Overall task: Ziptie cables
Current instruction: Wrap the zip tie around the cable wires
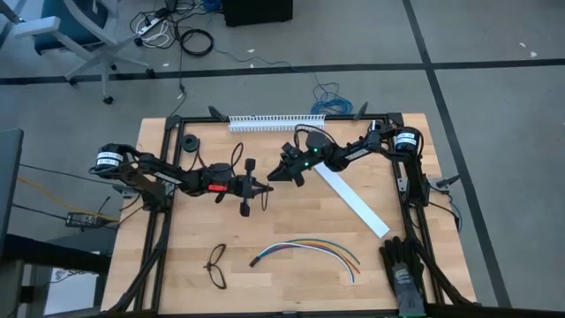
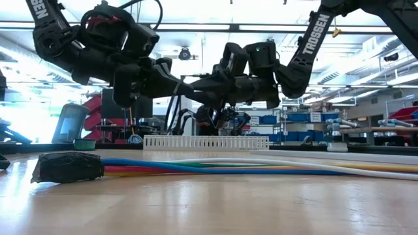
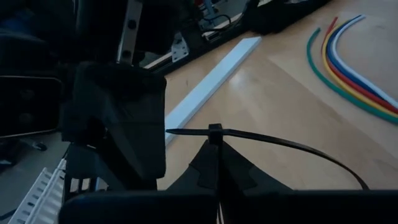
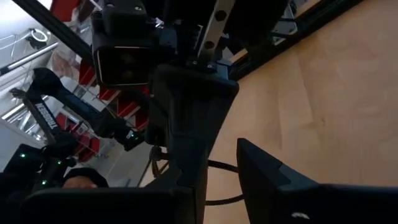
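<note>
The cables [image 1: 305, 250], thin curved wires in white, blue, red, yellow and green, lie flat near the table's front edge, joined at a dark end [image 2: 67, 167]. Above the table's middle my two grippers meet tip to tip. My left gripper [image 1: 265, 187] is shut on the ziptie [image 3: 280, 140], a thin dark strip that bows away past its fingers. My right gripper [image 1: 272, 175] faces it from the right, its fingers apart [image 4: 224, 180]. Thin ziptie strands cross the gap between them. The ziptie's pointed end [image 3: 169, 130] reaches the right gripper's finger [image 3: 118, 124]. My left gripper pinches the ziptie at its small square head [image 3: 214, 130] between its two fingertips. The fingers lie about level and point toward the table's right, across the strip. The ziptie is lifted clear of the table, its strap curving off in a slack bow. My right gripper stands around the ziptie's pointed end; whether it touches the strip I cannot tell.
A wide flat white strip [image 1: 353, 201] lies slanted right of centre. A white slotted duct [image 1: 275, 122] runs along the far edge. Black glasses [image 1: 216, 265] lie left of the cables and a black glove [image 1: 402, 269] at the front right. Bare wood separates grippers and cables.
</note>
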Action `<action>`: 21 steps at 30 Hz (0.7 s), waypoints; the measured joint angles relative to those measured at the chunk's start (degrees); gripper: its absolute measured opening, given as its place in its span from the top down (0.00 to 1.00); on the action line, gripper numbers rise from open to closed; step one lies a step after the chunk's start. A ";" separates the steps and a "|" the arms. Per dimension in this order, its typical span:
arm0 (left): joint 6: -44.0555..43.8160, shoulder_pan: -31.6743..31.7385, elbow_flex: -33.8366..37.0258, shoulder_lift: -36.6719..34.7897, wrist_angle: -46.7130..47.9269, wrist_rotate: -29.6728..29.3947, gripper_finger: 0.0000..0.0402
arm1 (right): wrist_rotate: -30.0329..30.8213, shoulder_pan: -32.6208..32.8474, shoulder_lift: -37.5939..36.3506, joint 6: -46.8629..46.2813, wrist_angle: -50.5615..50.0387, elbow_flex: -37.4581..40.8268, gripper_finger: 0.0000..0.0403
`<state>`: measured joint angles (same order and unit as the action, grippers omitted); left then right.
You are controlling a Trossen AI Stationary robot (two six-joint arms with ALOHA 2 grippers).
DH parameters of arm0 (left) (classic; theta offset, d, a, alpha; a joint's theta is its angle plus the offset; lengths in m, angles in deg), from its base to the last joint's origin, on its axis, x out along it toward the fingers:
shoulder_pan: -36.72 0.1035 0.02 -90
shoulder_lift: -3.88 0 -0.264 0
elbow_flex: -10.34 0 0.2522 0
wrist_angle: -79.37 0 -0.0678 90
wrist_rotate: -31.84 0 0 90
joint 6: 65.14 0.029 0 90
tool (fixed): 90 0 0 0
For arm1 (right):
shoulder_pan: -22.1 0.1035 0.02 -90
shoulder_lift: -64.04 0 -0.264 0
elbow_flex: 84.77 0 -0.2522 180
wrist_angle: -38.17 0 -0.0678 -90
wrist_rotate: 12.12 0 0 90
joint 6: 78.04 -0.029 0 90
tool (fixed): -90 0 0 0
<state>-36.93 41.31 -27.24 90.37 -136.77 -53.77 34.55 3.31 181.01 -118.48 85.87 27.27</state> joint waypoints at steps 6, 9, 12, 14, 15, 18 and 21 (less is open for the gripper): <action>-0.01 0.08 0.01 0.02 0.09 -0.02 1.00 | -2.56 -0.39 0.00 -0.47 4.83 0.00 0.80; -0.02 0.13 0.02 0.02 0.07 -0.02 1.00 | -3.63 -0.69 0.00 -1.95 6.02 -0.02 0.79; 0.00 0.46 0.02 0.02 0.07 -0.41 1.00 | -3.60 -0.71 0.00 -1.98 5.81 -0.02 0.78; -0.01 0.68 0.02 0.02 0.09 -1.64 1.00 | -2.71 -0.33 0.00 -1.91 5.81 -0.02 0.78; 0.00 0.80 0.02 0.02 0.09 -2.00 1.00 | -2.11 0.00 0.00 -1.60 5.77 -0.02 0.78; 0.00 1.06 0.02 0.02 0.09 -2.91 1.00 | -0.40 0.82 0.00 -0.20 5.65 -0.02 0.78; 0.00 1.04 0.02 0.02 0.09 -4.75 1.00 | 0.48 1.20 0.00 0.52 5.27 -0.02 0.79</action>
<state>-36.93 42.35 -27.21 90.40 -136.69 -58.52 35.04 4.50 181.01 -117.96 91.15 27.25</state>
